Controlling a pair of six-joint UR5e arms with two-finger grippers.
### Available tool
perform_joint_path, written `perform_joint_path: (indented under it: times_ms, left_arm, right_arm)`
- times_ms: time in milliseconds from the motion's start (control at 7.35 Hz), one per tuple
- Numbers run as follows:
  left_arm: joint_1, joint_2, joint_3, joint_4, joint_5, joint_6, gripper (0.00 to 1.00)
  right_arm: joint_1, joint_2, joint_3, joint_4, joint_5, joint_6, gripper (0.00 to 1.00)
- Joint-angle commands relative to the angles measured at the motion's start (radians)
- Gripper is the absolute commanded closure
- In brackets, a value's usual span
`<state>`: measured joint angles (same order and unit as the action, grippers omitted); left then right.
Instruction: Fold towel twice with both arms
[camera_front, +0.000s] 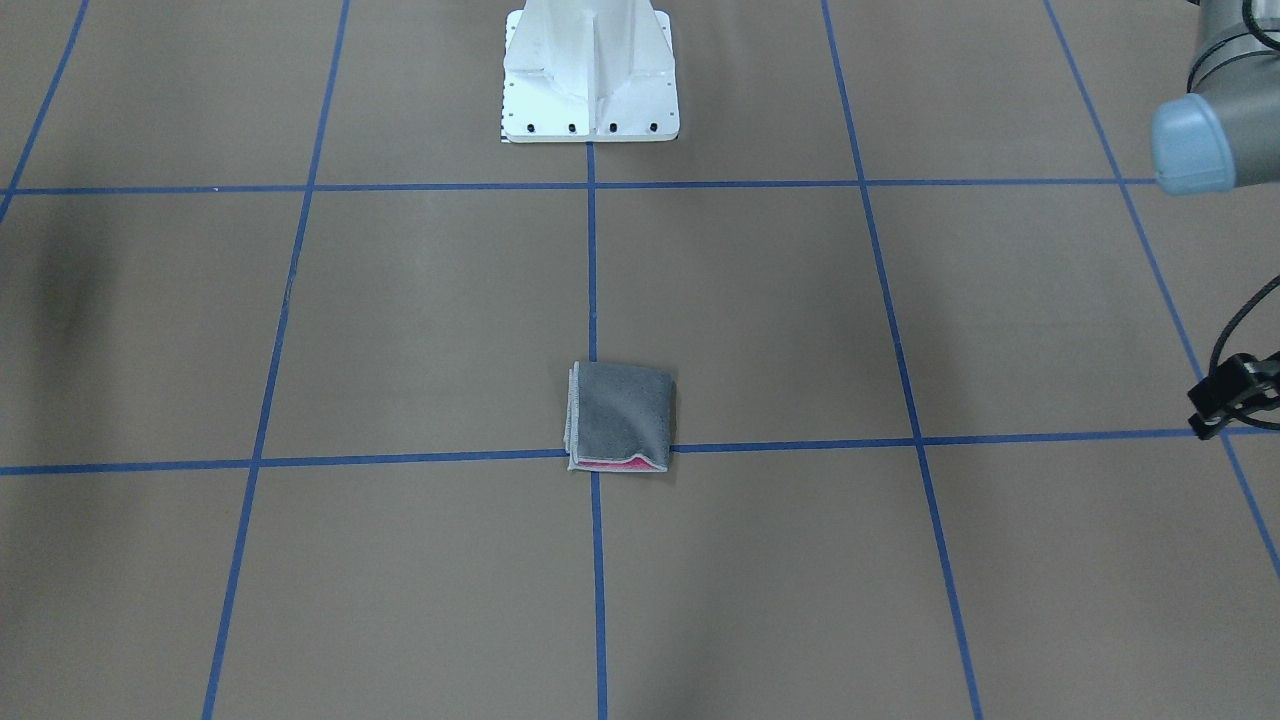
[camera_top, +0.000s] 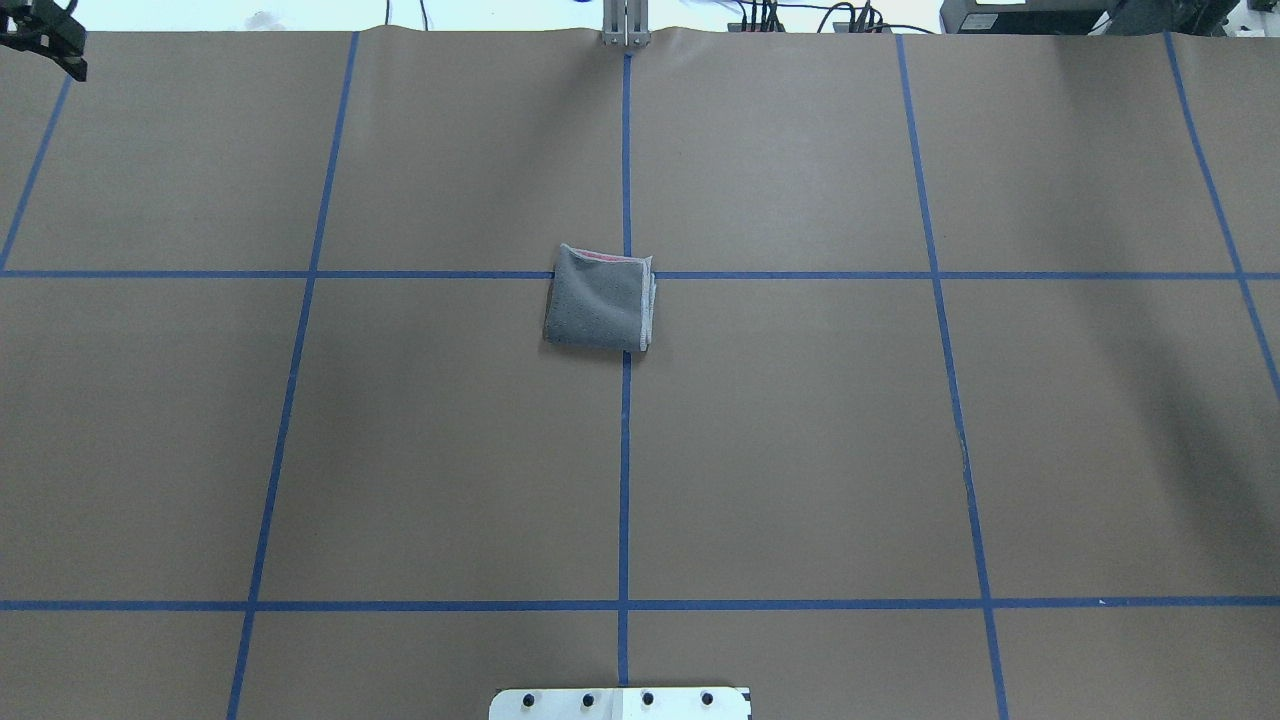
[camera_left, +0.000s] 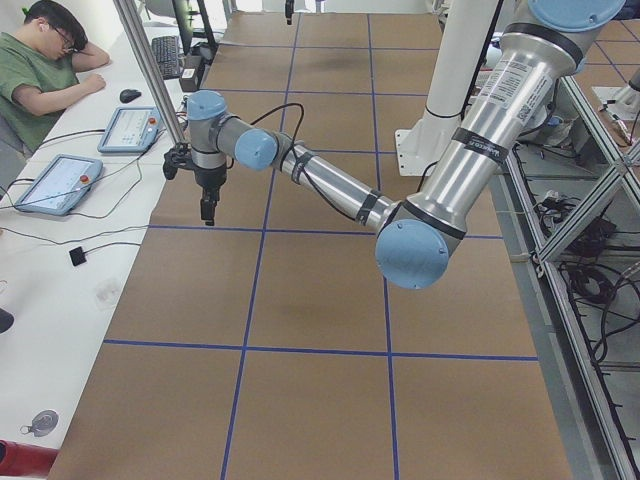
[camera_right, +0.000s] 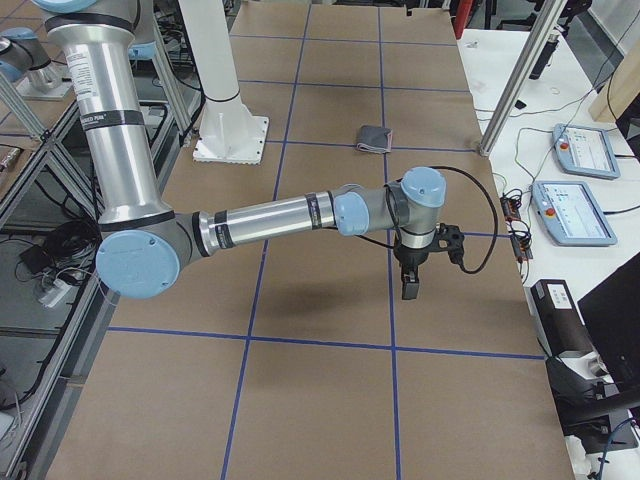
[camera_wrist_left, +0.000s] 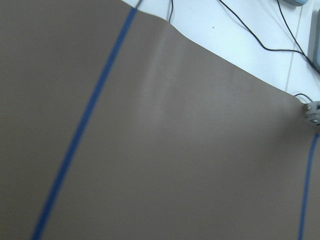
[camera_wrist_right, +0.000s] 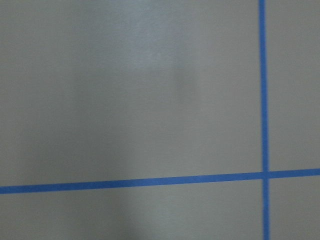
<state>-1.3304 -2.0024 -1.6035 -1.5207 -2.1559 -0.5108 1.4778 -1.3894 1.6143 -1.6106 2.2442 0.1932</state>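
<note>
Towel (camera_front: 620, 415) is seen folded small, grey side up, on the blue tape crossing (camera_front: 594, 452) at mid-worktop (camera_front: 400, 320). Both folds are judged done. Left tool (camera_left: 207, 208) and right tool (camera_right: 410, 284) are held well aside, their opening impossible to tell. Only retreat is judged to remain.

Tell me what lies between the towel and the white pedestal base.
Nothing but bare table marked with blue tape lines between the towel and the base; the front-facing and overhead views show it.
</note>
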Motion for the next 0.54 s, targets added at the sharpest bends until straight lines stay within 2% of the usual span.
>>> perform_joint_path:
  times_ms: [0,136,272,408]
  left_arm:
    - [-0.148,0.068,0.026,0.005,-0.097,0.370,0.00]
    - [-0.214,0.076,0.042,0.005,-0.101,0.476,0.00]
    - [-0.231,0.100,0.049,-0.001,-0.102,0.492,0.00]
    - [-0.231,0.156,0.045,-0.016,-0.104,0.492,0.00]
  right_arm:
    - [0.111,-0.029,0.007,-0.069,0.069,-0.115,0.01]
    - [0.110,-0.040,0.015,-0.031,0.058,-0.110,0.01]
    - [0.108,-0.071,0.003,0.027,0.057,-0.119,0.01]
    - [0.105,-0.113,-0.048,0.122,0.057,-0.118,0.01]
